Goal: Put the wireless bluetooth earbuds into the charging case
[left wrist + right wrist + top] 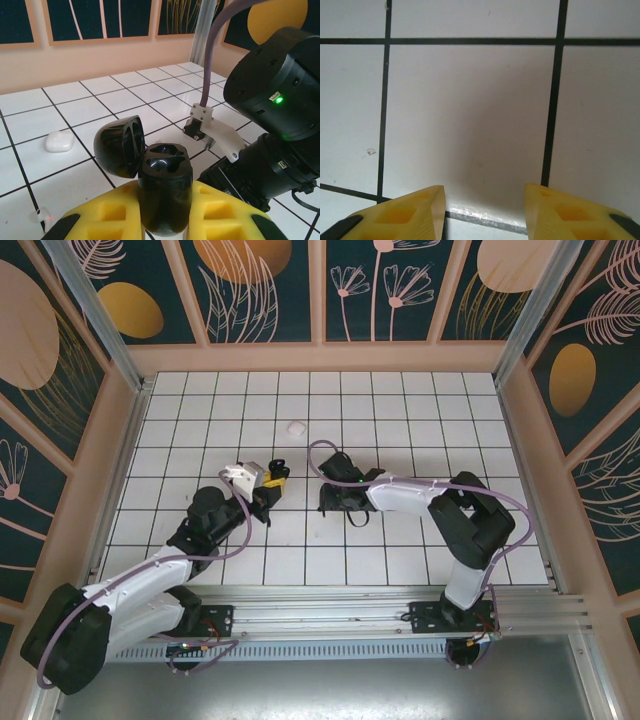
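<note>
The black charging case (165,190) stands upright between the yellow fingers of my left gripper (165,202), which is shut on it. Its lid (120,145) hangs open to the left. The two wells in its top are dark and glossy, and I cannot tell whether an earbud lies in either. A tiny whitish bit (42,216), perhaps an earbud, lies on the tile at the lower left. From above, the left gripper (272,480) and the right arm's wrist (345,492) are close together mid-table. My right gripper (485,192) is open over bare tile, nothing between its fingers.
A rounded white lump (59,141) lies on the tiles beyond the case, also seen from above (296,427). The right arm's black body (272,100) looms just right of the case. Wooden walls (320,358) ring the white tiled floor.
</note>
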Controlling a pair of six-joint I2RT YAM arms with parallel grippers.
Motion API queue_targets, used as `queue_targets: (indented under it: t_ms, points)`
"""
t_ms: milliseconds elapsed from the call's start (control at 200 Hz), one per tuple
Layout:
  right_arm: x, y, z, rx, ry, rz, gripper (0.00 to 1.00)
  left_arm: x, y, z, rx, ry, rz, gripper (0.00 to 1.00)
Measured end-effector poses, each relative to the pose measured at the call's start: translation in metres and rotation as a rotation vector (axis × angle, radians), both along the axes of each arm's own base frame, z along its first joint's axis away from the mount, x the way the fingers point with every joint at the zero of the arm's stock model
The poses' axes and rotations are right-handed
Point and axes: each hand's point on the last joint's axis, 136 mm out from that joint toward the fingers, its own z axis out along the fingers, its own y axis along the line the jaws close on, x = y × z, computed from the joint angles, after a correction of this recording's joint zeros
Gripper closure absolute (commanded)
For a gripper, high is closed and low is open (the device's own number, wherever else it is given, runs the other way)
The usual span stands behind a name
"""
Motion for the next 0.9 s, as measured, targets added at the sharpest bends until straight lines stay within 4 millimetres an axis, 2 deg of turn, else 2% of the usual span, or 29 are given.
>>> queue_targets:
  t_ms: [95,200,275,355,425,510,580,731,901]
  points:
    - [0.000,0.011,0.017,-0.040,-0.040,0.027,0.64,-0.001,0.004,0.006,-0.004,-0.017,0.017,1.00]
    - [-0.004,0.033,0.037,-0.063,-0.084,0.081,0.71,-0.002,0.010,0.012,-0.002,-0.033,0.043,1.00]
    - [-0.006,0.048,0.041,-0.087,-0.094,0.105,0.73,-0.003,0.015,0.016,0.000,-0.039,0.063,1.00]
    - [-0.008,0.059,0.033,-0.133,-0.081,0.123,0.74,-0.004,0.020,0.020,-0.003,-0.049,0.085,1.00]
    - [-0.010,0.063,0.018,-0.186,-0.052,0.136,0.73,-0.004,0.026,0.023,0.001,-0.053,0.115,1.00]
    - [-0.011,0.059,0.006,-0.251,-0.030,0.135,0.73,-0.003,0.035,0.017,0.021,-0.035,0.160,1.00]
    - [-0.011,0.053,-0.002,-0.308,-0.009,0.130,0.73,-0.002,0.043,0.019,0.021,-0.042,0.201,1.00]
    - [-0.012,0.046,-0.007,-0.390,0.001,0.127,0.73,-0.001,0.062,0.027,0.010,-0.071,0.298,1.00]
    - [-0.017,0.044,-0.008,-0.435,0.010,0.139,0.74,-0.001,0.080,0.025,0.014,-0.078,0.385,1.00]
